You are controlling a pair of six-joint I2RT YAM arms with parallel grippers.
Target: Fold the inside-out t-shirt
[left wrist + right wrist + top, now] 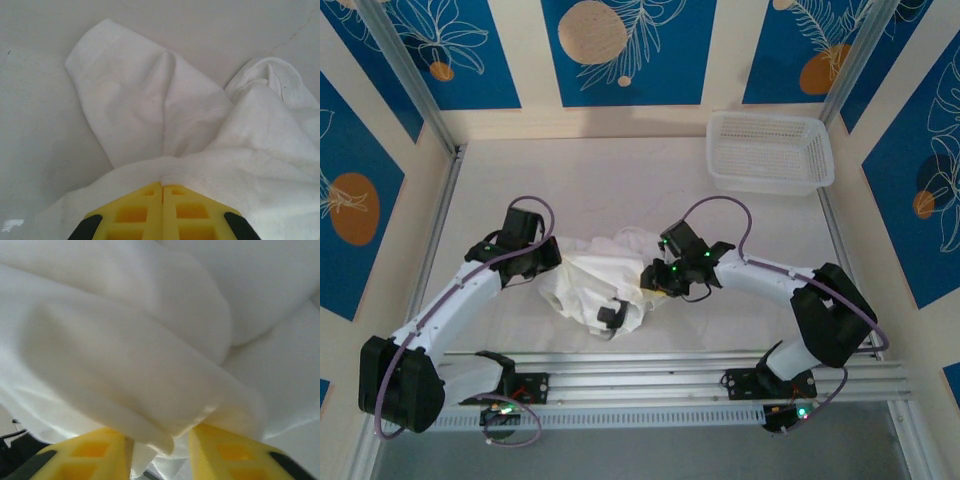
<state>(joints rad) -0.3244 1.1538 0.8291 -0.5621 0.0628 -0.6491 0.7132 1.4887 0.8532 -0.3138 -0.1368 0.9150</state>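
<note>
Progress nil: inside-out t-shirt (592, 283) lies crumpled mid-frame on desk (620, 180), no fold made; spreading and all folding look left to do. Left tool (161, 189) clamped tight on a cloth edge. Right tool (159, 442) jaws part-way apart around a bunched fold; grip cannot be told.

end effector (162, 189) clamped (yellow fingers), pinching t-shirt (150, 100)

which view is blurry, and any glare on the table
right wrist: the t-shirt sits so close that it is soft and out of focus; left wrist: folds crisp, a small glare patch on the table at lower left; top external: even light, sharp throughout.
</note>
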